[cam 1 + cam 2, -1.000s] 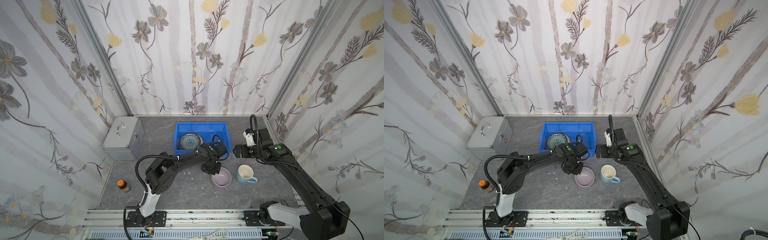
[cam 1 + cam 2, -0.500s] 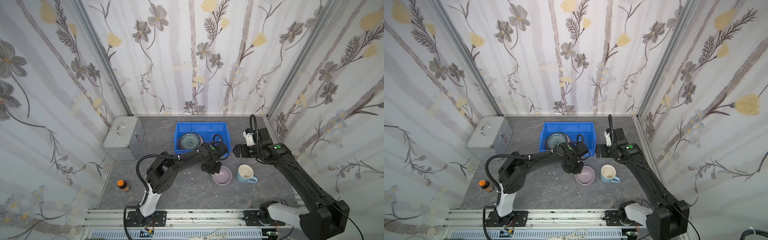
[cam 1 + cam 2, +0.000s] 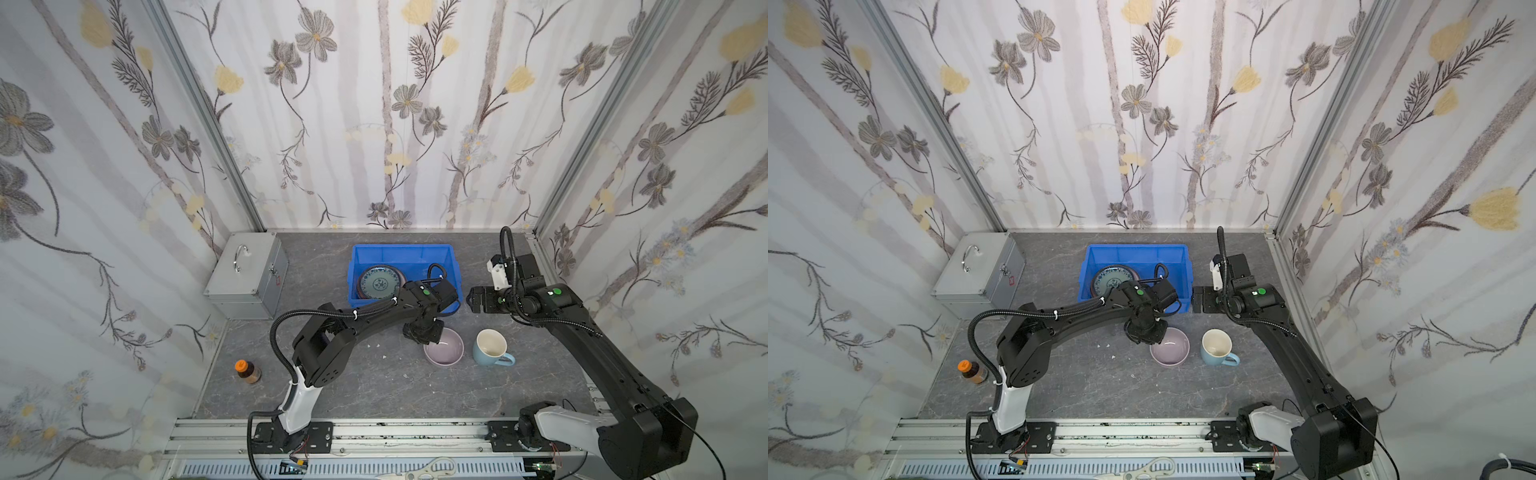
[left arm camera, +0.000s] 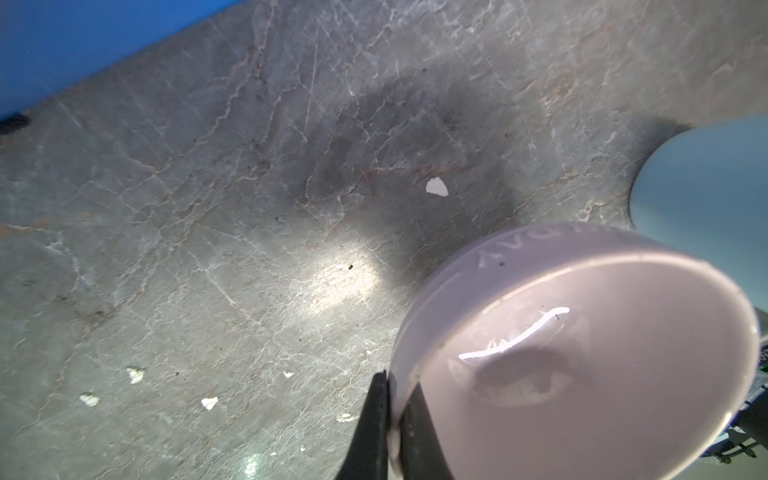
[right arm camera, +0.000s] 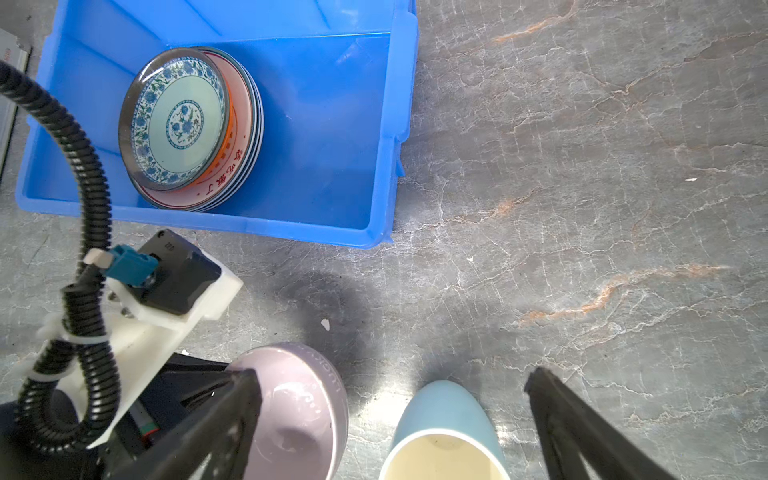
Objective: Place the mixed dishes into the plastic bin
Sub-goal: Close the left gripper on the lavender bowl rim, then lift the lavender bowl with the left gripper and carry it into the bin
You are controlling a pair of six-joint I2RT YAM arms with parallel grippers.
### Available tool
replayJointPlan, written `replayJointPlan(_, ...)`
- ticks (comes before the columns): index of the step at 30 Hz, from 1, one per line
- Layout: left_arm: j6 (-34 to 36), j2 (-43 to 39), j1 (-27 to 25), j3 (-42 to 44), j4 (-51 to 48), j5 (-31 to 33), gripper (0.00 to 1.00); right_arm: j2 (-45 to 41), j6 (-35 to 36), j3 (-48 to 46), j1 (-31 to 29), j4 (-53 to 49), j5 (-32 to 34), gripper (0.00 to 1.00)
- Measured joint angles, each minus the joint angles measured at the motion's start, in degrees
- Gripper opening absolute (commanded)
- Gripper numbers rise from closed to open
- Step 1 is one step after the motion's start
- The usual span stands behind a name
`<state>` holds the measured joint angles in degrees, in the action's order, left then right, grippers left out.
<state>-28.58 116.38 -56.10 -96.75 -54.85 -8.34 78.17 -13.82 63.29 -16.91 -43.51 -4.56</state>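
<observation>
The lilac bowl (image 3: 444, 353) (image 3: 1170, 352) is held just above the grey table in front of the blue plastic bin (image 3: 401, 249) (image 3: 1136, 249). My left gripper (image 3: 426, 336) (image 4: 388, 382) is shut on the bowl's (image 4: 582, 353) rim, one finger inside and one outside. The pale-blue mug (image 3: 490, 353) (image 5: 444, 432) stands just right of the bowl (image 5: 299, 407). Stacked plates (image 3: 378, 284) (image 5: 178, 120) lie in the left part of the bin (image 5: 386, 124), a teal patterned one on top. My right gripper (image 3: 471, 300) (image 5: 390, 374) hangs open and empty above the table beside the bin's right wall.
A silver metal case (image 3: 245, 274) stands at the back left. A small brown bottle (image 3: 248, 371) with an orange cap is at the front left. Small white chips (image 3: 374, 345) lie on the table left of the bowl. Walls close in on three sides.
The left gripper has lifted the bowl slightly by its rim. The mug stays where it was.
</observation>
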Motion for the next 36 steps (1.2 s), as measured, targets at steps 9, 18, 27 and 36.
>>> replayJointPlan(9,1.40,-0.02,1.42,-6.93,-4.15,0.81,0.00,0.13,0.00,0.55,0.22,0.02,-0.09,1.00)
replayJointPlan(18,2.93,0.44,4.33,-14.91,-8.81,1.25,0.00,0.04,-0.02,1.88,0.92,0.04,-0.04,1.00)
replayJointPlan(27,5.57,5.51,9.57,-27.36,-13.73,2.73,0.00,0.24,-0.02,3.34,1.66,0.04,-0.07,1.00)
replayJointPlan(36,7.41,16.68,15.41,-46.58,-18.67,3.37,0.00,2.51,-0.07,5.46,2.03,0.11,-0.15,1.00)
